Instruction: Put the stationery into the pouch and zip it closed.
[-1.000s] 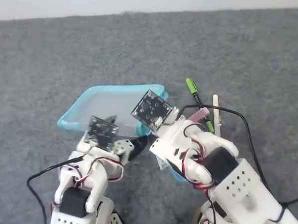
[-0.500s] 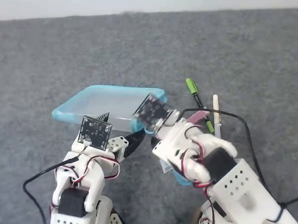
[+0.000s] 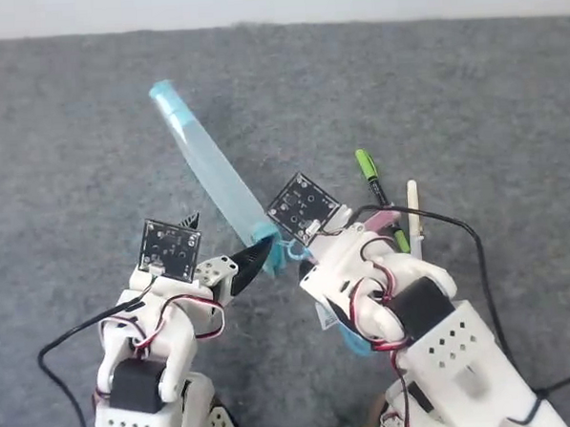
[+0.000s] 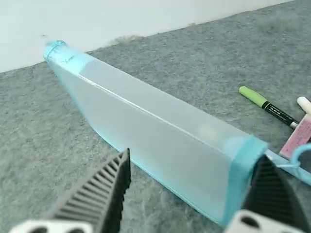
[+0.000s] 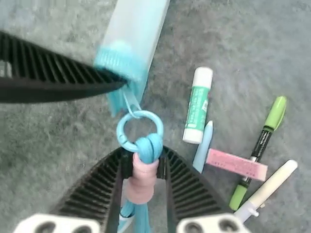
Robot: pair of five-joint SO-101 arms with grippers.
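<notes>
Pouch (image 3: 214, 169) being propped on edge at its zip end
The right gripper (image 5: 142, 177) is pinching the pull cord (image 5: 142, 145) tight, likely to work the zip, while the left gripper (image 4: 194, 162) is gaping wide, the pouch's corner lying between its fingers and touching one; the stationery (image 5: 198, 104) is lying loose just beside

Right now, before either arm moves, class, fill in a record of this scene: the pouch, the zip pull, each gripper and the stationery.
pouch: pale blue, standing on its long edge on the grey mat
zip pull: ring and cord at the pouch's end nearest the arms
right gripper: shut on the zip pull
left gripper: open, jaws either side of the pouch
stationery: glue stick, green pen, pink eraser, white pen, all on the mat outside the pouch
</notes>
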